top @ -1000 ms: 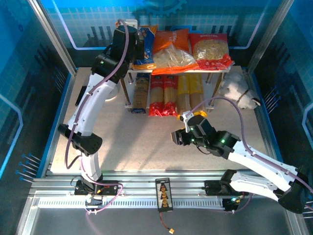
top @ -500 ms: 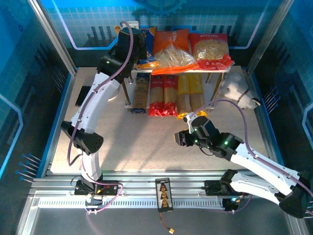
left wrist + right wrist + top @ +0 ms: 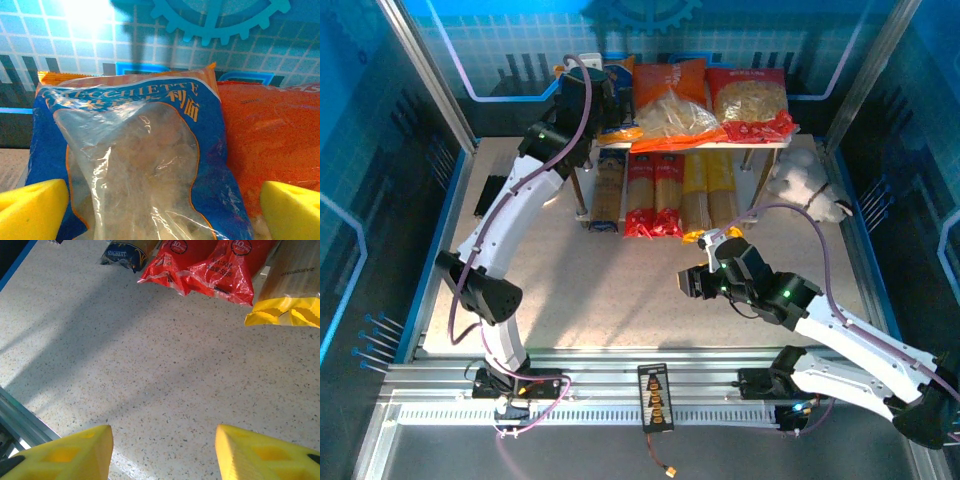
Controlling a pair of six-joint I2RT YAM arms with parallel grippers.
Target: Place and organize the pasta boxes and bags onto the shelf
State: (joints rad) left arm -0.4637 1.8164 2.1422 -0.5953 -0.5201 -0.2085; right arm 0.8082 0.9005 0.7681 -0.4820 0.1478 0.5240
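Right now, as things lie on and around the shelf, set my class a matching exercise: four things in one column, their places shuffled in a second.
Things:
1. blue-orange bag
2. red bag
3. white plush toy
4. blue-and-yellow spaghetti pack

Places:
A. on the table, right of the shelf
B. left end of the top board
C. right end of the top board
D. under the top board, leftmost pack

Pairs: 1-B, 2-C, 3-A, 4-D.

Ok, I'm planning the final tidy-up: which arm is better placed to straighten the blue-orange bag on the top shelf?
Left, probably. The left hand is open, a finger on each side of the blue-orange bag on top of the shelf. The right hand hangs low over the table, facing the spaghetti packs.
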